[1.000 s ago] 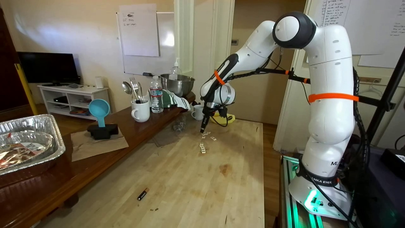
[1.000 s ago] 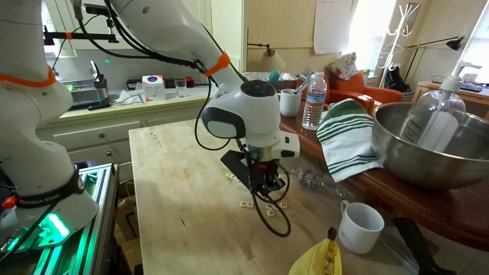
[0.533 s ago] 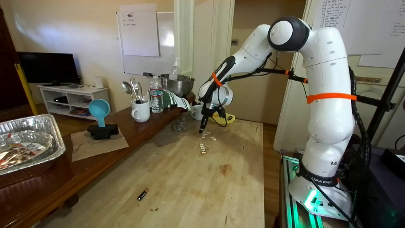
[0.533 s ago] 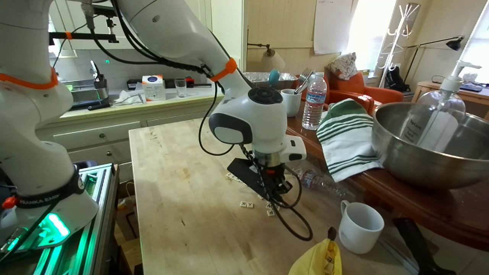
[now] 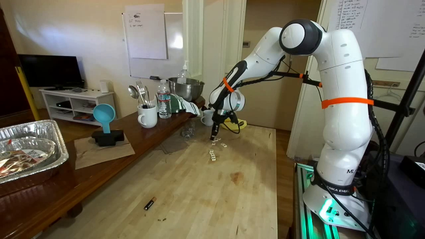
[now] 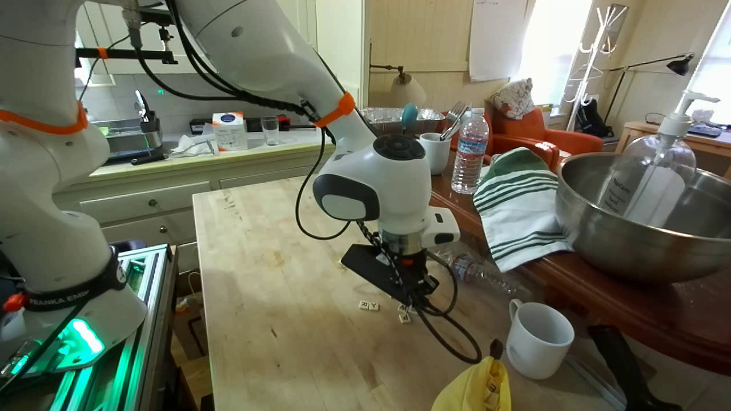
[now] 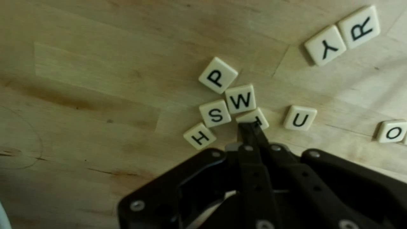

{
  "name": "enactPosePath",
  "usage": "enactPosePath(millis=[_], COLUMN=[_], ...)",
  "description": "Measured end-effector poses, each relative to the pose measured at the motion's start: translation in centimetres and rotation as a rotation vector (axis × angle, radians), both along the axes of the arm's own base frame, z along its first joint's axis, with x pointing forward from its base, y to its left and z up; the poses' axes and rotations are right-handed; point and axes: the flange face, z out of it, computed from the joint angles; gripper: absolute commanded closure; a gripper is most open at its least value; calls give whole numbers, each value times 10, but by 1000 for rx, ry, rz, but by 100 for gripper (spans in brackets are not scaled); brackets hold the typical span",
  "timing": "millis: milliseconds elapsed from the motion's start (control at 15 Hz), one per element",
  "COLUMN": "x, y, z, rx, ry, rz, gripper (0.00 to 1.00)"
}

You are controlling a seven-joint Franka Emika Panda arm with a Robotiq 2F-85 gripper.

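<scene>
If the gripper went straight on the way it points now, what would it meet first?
Probably the partly covered letter tile beside the W tile: in the wrist view the gripper overlaps it, though any gap between them is unclear.

your wrist view gives you nine letter tiles [image 7: 218, 75] plus a sliver of a tenth; both exterior views show you two white mugs [image 6: 538, 345], two water bottles [image 6: 469, 153], one pump bottle [image 6: 655, 177] and one steel bowl [image 6: 625, 248].

Glare-white window [image 6: 547, 43], dim wrist view
</scene>
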Motion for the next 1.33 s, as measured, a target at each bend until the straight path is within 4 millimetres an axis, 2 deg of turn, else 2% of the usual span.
enactPosePath(millis=[267,467,867,1333], x=[0,3,9,11], y=[0,4,26,43], z=[0,0,-2,0], rx=[0,1,3,-13], ry=[0,-10,-58,-29], rz=[-7,-77,-352,-687], gripper=[100,100,100,100])
